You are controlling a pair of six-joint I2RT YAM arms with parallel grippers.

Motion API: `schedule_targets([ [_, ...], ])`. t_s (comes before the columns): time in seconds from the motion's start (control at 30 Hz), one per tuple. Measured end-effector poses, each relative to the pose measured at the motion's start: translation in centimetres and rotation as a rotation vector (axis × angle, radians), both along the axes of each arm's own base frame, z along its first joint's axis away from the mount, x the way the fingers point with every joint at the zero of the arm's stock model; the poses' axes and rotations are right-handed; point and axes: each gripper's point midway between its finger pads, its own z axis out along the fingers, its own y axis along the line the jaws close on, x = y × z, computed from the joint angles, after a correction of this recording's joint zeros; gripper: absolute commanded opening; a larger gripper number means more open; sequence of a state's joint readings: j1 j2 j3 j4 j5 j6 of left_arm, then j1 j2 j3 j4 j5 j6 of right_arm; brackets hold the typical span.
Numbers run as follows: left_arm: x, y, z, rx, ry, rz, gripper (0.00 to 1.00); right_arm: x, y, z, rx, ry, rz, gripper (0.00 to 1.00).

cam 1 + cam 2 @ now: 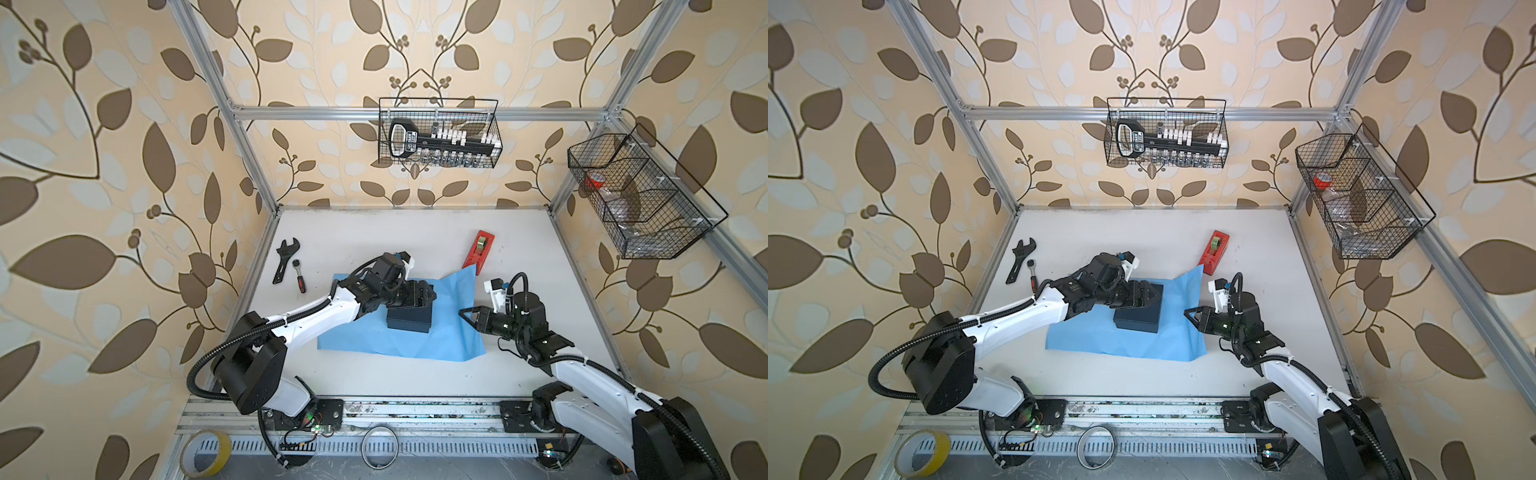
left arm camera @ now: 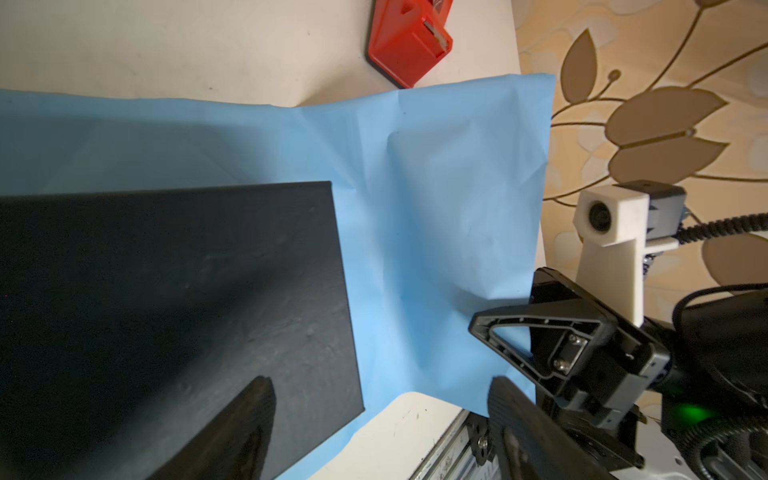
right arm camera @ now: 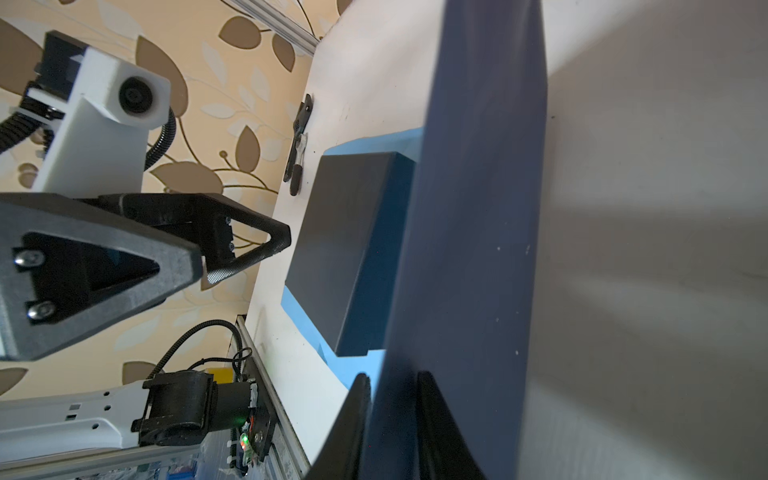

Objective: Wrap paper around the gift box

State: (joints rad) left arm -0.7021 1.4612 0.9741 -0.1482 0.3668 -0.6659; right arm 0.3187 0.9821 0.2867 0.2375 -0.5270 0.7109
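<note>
Pinching the right edge of the paper [image 1: 374, 345] with the right gripper [image 1: 464, 312]; the gift box [image 1: 409, 322] sits mid-sheet on the table [image 1: 374, 237].
Right jaws clamped on the lifted edge, its slate-blue face showing in the right wrist view. Far right corner raised beside the red tape dispenser [image 1: 480, 249]. Left gripper [image 1: 424, 296] released, jaws spread wide over the box's far side; contact with the lid not discernible.

Table [image 1: 374, 237]: paper [image 1: 365, 338] at centre, gift box [image 1: 409, 320] on its middle. Tape dispenser [image 1: 478, 251] behind the paper's far right corner, just beside it. Wrench [image 1: 284, 259] and ratchet [image 1: 299, 280] side by side, left of the paper, apart from it. Left gripper [image 1: 428, 296] above the box's far edge. Right gripper [image 1: 463, 312] at the paper's right edge.
</note>
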Motion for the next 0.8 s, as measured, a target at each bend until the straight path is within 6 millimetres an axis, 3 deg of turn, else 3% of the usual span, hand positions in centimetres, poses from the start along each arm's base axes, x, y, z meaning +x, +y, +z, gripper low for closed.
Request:
schedule_targets([
  [0.3, 0.0, -3.8, 2.8, -0.050, -0.039, -0.058, 0.82, -0.1, 1.9, 0.0, 0.006, -0.003, 0.034, 0.26],
  [0.6, 0.8, -5.7, 1.2, -0.018, -0.007, -0.074, 0.81, -0.1, 2.9, -0.5, 0.011, 0.006, 0.046, 0.26],
  [0.8, 1.7, -6.4, 0.8, 0.027, -0.006, -0.069, 0.69, 0.1, 3.4, -0.5, 0.017, 0.002, 0.053, 0.27],
])
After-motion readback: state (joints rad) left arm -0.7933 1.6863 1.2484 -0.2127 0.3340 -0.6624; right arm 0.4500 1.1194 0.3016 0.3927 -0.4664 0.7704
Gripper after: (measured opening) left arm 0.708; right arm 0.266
